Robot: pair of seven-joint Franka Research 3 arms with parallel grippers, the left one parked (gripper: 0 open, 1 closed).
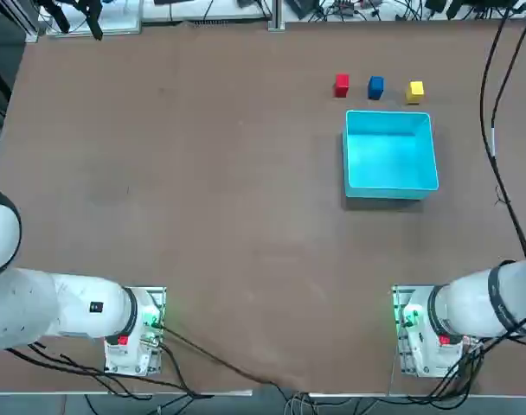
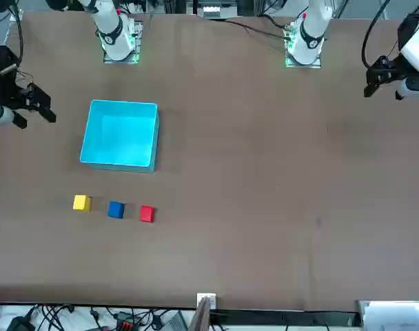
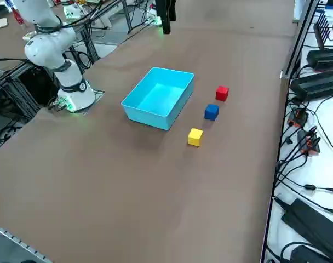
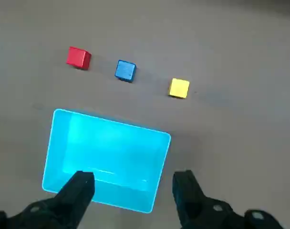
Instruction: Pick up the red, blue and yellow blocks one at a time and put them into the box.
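Around the brown matte surface point(image 1: 202, 190) only cables and equipment crowd the edges, and nothing lies between the three small plain cubes and the box point(image 1: 391, 154), a shallow square cyan tray with thin walls and nothing in it. Just beyond its far wall, apart from it and each other, the red block point(image 1: 342, 85), blue block point(image 1: 375, 86) and yellow block point(image 1: 415, 91) sit in a row. Raised over the box's near side, the right claw point(image 4: 134, 183) has its dark fingers spread wide and holds nothing.

red block point(image 1: 341, 85), blue block point(image 1: 375, 87), yellow block point(image 1: 415, 91), cyan box point(image 1: 391, 188), brown table point(image 1: 202, 190)
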